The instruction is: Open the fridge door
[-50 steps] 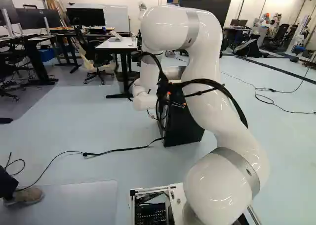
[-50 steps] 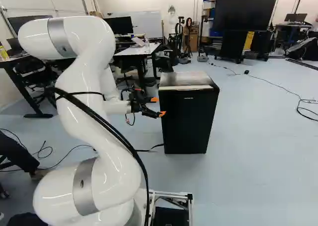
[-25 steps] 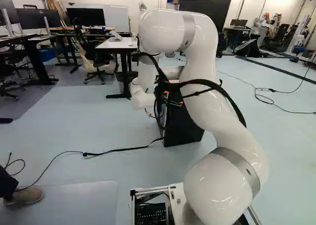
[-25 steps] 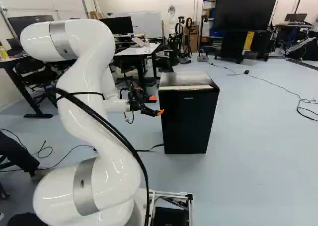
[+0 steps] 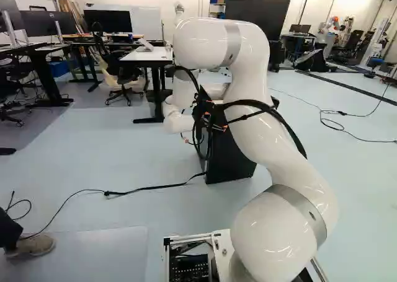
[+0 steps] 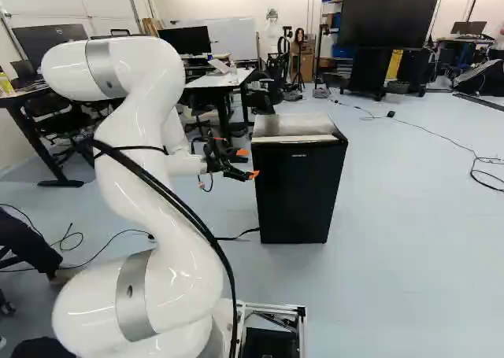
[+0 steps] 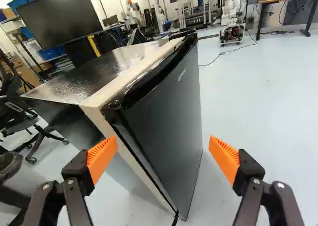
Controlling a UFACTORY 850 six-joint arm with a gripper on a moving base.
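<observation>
Where the light catches it, the top (image 7: 74, 82) of the boxy fridge (image 6: 299, 201) shines in mottled grey patches, with a smooth pale strip (image 7: 102, 99) running along its front. The flat, dark door (image 7: 171, 121) has a crisp upright edge. The fridge stands on the smooth pale floor (image 6: 409, 256), just ahead of the claw (image 6: 248, 164), which is released, its ribbed orange pads (image 7: 102, 159) spread wide. Whether either pad touches the fridge is hard to make out. In the left base view, the glossy white arm (image 5: 263, 127) hides part of the fridge.
</observation>
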